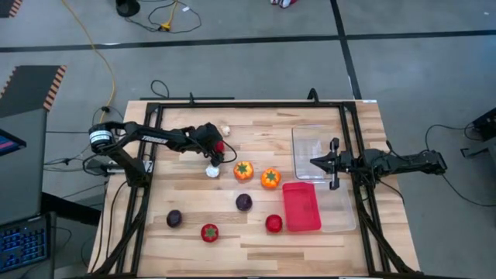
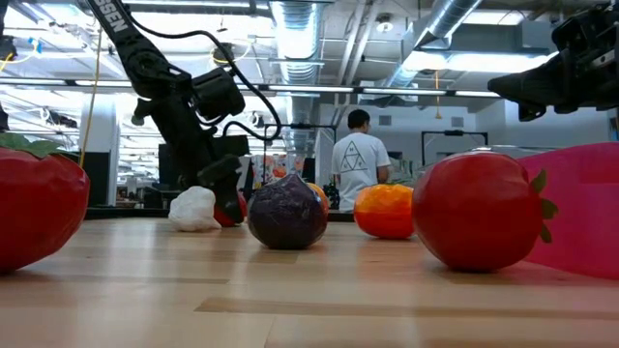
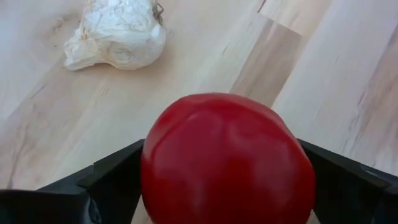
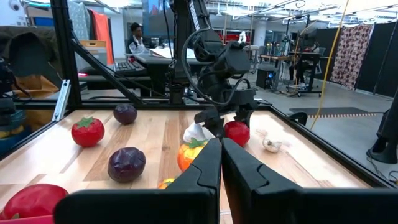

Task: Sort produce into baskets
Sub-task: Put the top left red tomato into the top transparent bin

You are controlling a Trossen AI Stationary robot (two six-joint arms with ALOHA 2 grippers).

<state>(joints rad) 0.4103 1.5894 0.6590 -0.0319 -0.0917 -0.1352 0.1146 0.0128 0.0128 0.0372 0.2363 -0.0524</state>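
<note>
My left gripper (image 1: 220, 149) is at the far left of the table, closing on a red round piece (image 3: 227, 162). One white garlic bulb (image 1: 211, 171) lies just near of it, another (image 1: 225, 129) just beyond. Two orange pieces (image 1: 243, 170) (image 1: 270, 178), two purple balls (image 1: 243, 202) (image 1: 174, 218) and two more red pieces (image 1: 209, 232) (image 1: 273, 223) rest on the wood. The red basket (image 1: 301, 206) lies at the right beside two clear baskets (image 1: 310, 138) (image 1: 341, 221). My right gripper (image 1: 314, 163) is shut and empty over the far clear basket. My left gripper is closing on the red round piece from its two opposite sides (image 3: 149, 174) with its two fingers (image 3: 112, 177). The fingers come slanting down from the table's left. The piece sits low at the table top (image 4: 236, 133); I cannot tell whether it is lifted clear.
A black metal frame (image 1: 232, 105) runs around the table's edges. The wood between the left-hand pieces and the near edge is bare (image 1: 232, 256). A person in a white shirt (image 2: 359, 159) stands in the room far behind the table.
</note>
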